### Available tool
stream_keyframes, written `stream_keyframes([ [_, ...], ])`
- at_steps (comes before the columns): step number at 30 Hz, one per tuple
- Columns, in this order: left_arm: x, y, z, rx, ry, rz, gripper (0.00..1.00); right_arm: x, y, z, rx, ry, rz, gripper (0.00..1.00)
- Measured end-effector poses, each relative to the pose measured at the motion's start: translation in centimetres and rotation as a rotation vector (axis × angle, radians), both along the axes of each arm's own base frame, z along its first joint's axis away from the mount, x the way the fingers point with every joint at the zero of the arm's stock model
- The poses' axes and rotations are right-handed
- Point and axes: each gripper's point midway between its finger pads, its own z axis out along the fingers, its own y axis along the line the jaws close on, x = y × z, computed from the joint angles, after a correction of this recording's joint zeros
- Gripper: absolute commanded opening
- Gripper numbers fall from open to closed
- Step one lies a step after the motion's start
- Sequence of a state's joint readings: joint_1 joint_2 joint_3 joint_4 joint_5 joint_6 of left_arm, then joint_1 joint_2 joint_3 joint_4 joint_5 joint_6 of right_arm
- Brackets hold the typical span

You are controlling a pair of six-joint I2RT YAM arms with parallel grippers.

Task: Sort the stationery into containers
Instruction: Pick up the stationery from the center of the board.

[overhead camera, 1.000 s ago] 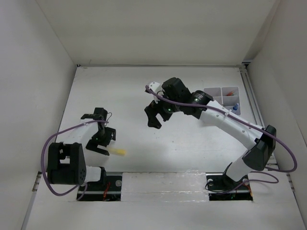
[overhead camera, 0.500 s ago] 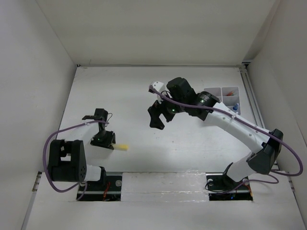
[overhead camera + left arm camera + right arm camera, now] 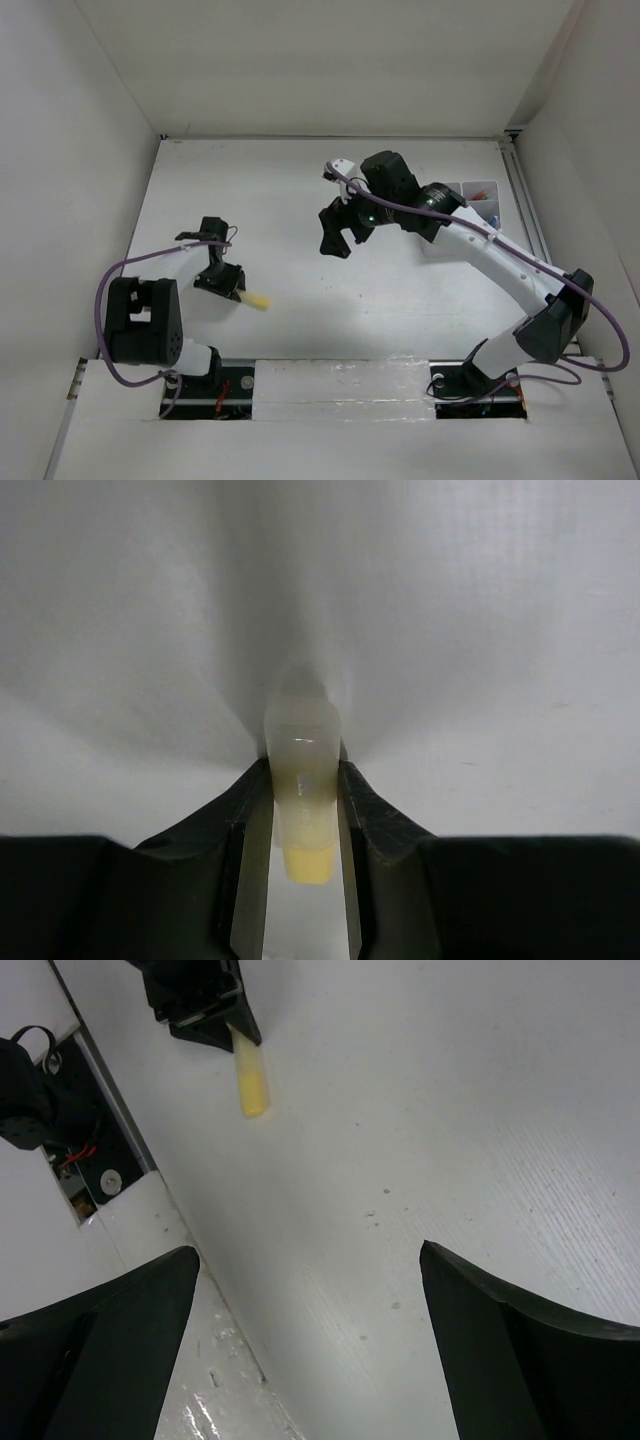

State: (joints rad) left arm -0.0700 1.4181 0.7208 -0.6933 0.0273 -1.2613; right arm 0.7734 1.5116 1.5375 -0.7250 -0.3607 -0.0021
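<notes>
A pale yellow marker stick (image 3: 256,299) sticks out of my left gripper (image 3: 224,282) at the near left of the table. In the left wrist view, both pads of the left gripper (image 3: 303,772) press on the marker stick (image 3: 300,742), whose yellow end points back toward the wrist. My right gripper (image 3: 336,240) hangs open over the middle of the table with nothing between its fingers (image 3: 105,1325). The right wrist view also shows the marker stick (image 3: 252,1082) and the left gripper (image 3: 232,1028). The white divided container (image 3: 476,204) stands at the far right, partly hidden behind the right arm.
A red pen (image 3: 483,190) and a blue-capped tube (image 3: 492,223) lie in the container's compartments. White walls close in the table on the left, far and right sides. The arm bases and a cable slot (image 3: 85,1165) run along the near edge.
The left gripper has closed on the yellow marker stick and carried it a little away from the near edge. The right gripper has drifted slightly to the far right, staying open.
</notes>
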Motion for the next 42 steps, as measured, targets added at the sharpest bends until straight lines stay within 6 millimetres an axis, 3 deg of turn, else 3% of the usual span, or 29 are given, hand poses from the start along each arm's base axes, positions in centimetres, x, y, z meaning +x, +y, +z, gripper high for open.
stream_keyframes([
  [4, 5.1, -1.1, 2.1, 0.036, -0.151, -0.169, 0.00, 0.6, -0.1, -0.3, 0.007, 0.029, -0.006, 0.98],
  [9, 14.1, -5.7, 9.2, 0.013, -0.441, -0.393, 0.00, 2.5, 1.2, -2.0, 0.039, 0.118, -0.027, 0.98],
  [11, 16.0, -7.3, 11.2, -0.021, -0.522, -0.450, 0.00, 3.8, 1.3, -2.6, 0.065, 0.153, -0.059, 0.96],
  [17, 16.3, -10.1, 13.2, -0.152, -0.570, -0.567, 0.00, 8.0, 0.9, -3.2, 0.139, 0.190, -0.169, 0.94],
  [23, 16.3, -11.9, 15.3, -0.246, -0.616, -0.648, 0.00, 9.5, 2.2, -4.9, 0.173, 0.248, -0.210, 0.90],
  [30, 16.0, -12.6, 15.8, -0.285, -0.637, -0.705, 0.00, 10.0, 4.2, -5.9, 0.217, 0.309, -0.235, 0.86],
  [36, 15.9, -12.8, 15.8, -0.297, -0.645, -0.729, 0.00, 8.9, 6.9, -7.9, 0.221, 0.373, -0.214, 0.78],
  [42, 15.6, -12.8, 15.5, -0.297, -0.643, -0.757, 0.00, 7.5, 9.3, -9.4, 0.211, 0.427, -0.188, 0.61],
])
